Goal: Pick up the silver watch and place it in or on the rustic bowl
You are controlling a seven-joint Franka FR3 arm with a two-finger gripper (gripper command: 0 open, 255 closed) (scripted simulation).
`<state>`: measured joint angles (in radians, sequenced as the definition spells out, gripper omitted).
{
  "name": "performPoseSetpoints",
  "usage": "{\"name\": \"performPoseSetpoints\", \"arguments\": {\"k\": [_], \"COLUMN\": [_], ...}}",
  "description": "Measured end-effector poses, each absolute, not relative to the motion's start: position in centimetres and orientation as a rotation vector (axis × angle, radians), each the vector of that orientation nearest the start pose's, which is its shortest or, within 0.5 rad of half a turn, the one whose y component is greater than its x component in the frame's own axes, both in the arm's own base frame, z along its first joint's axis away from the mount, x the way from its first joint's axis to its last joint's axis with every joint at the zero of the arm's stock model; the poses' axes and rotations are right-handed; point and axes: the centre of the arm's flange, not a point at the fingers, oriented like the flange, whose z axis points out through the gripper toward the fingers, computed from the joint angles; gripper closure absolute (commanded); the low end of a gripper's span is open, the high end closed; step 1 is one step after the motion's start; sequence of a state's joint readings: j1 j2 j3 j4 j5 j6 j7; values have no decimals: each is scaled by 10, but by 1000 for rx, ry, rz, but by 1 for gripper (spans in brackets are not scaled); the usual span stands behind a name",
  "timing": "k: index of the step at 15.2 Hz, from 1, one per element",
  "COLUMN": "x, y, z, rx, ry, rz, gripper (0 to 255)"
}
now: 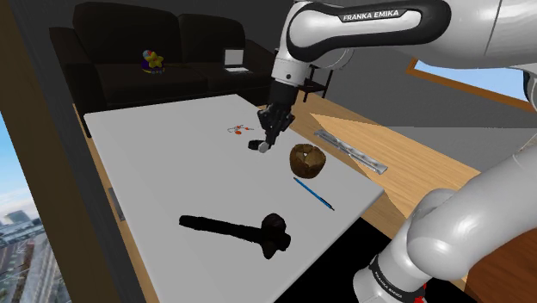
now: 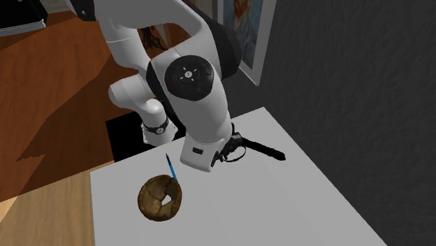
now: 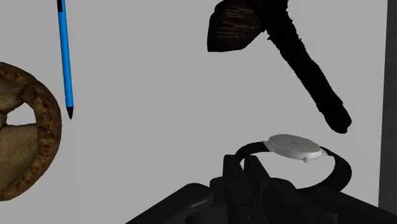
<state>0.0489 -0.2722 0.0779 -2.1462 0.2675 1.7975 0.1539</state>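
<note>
You have gripper (image 1: 265, 138) clamped on the dark strap of silver watch (image 3: 291, 146) | watch hangs just beside brown bowl (image 1: 307, 160), not in it | blue pen (image 3: 65, 57) also beside bowl.

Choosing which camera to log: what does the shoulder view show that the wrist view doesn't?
Shoulder view adds: the white arm, a dark sofa with a laptop on it. Wrist view adds detail of the watch: silver case, dark strap. Shared: the gripper holding it, brown bowl, blue pen, dark hammer-shaped object, pale table.
</note>
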Motion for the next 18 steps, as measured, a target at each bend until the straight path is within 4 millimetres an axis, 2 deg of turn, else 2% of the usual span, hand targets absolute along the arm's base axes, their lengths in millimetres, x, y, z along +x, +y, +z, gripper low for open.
{"name": "performPoseSetpoints", "arguments": {"k": [18], "x": [432], "y": [-150], "z": [523], "rx": [-2909], "ry": [147], "rz": [159], "gripper": [255]}}
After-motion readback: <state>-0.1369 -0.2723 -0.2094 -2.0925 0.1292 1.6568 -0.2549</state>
